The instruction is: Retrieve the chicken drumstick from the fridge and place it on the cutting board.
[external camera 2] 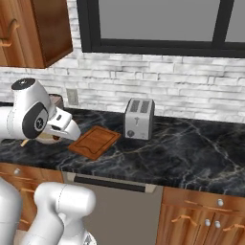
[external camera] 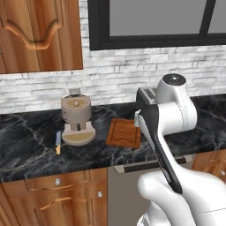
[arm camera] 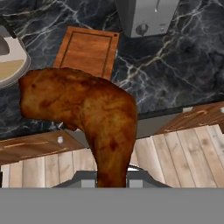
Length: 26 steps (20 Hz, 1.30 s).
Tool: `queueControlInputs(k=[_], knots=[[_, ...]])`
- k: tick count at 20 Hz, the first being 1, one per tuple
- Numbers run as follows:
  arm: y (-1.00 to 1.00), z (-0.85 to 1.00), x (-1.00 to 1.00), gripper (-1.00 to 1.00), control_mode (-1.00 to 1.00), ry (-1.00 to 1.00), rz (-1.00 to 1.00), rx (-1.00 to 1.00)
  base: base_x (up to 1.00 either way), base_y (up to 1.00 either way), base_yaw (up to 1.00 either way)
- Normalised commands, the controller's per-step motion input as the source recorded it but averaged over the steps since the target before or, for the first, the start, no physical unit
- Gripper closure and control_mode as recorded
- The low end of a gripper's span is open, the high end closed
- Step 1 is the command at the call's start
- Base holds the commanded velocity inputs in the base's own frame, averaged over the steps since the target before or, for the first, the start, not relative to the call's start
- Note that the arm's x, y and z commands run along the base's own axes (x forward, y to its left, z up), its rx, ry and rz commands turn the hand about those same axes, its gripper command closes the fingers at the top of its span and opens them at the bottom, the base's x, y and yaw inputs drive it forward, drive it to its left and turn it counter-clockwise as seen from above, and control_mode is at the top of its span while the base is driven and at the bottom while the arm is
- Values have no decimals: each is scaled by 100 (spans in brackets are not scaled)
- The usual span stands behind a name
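The claw is shut tight on the chicken drumstick point(arm camera: 87, 118), which fills the middle of the hand view. So the carrying step is on. The cutting board point(arm camera: 89, 51) lies on the black counter point(arm camera: 175, 74) at the top of that view, left of the toaster point(arm camera: 144, 15) (a bit far off). Next, I think, the arm must reach forward over the board, go low, then let go

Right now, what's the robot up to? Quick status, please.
Gripper shut on chicken drumstick, carried above the floor short of the counter. Cutting board bare, ahead between coffee grinder and toaster. Nothing blocking the board.
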Motion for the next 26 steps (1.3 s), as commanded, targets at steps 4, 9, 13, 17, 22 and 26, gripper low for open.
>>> queueControlInputs(k=[4, 9, 13, 17, 22, 26], knots=[[0, 0, 0, 100, 100, 0, 0, 0, 1, 8, 0], [0, 0, 26, 100, -100, -3, 3, 0, 2, 0, 0], [0, -14, 74, 100, -100, 0, 2, 0, 0, 0, 0], [0, -35, 65, 100, -100, 18, -8, 0, 0, 0, 0], [5, -35, 50, 100, -100, 11, -23, 1, 0, 0, 0], [2, -48, 23, 100, -100, 1, -12, 16, 0, 0, 0]])
